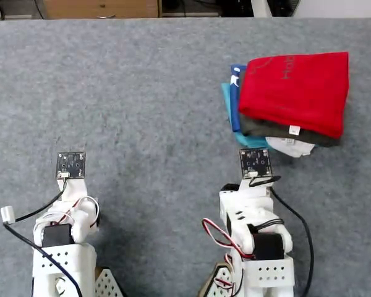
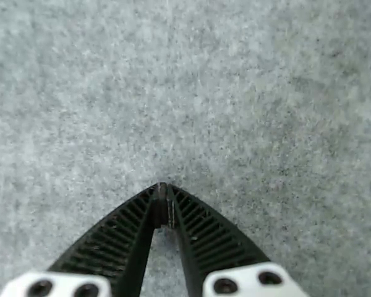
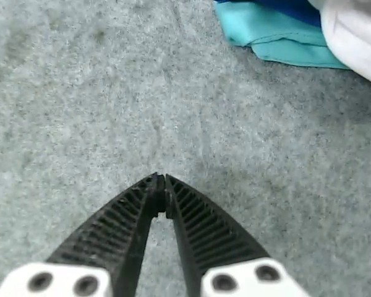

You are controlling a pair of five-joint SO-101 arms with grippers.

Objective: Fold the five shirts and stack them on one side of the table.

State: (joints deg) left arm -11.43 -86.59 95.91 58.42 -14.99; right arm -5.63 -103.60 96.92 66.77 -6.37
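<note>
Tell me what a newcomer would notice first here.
The bright red shirt tops a stack of folded shirts on the right side of the grey table, with other colours peeking out below. The left hand and right hand are both shut and empty over bare table, the right one near the stack's teal shirt.

I log five folded shirts stacked at the table's far right. Red shirt on top; grey, white, blue, teal beneath.

light: bright, even — diffuse | shadows: soft, faint beneath jaws; darker under shirt stack
</note>
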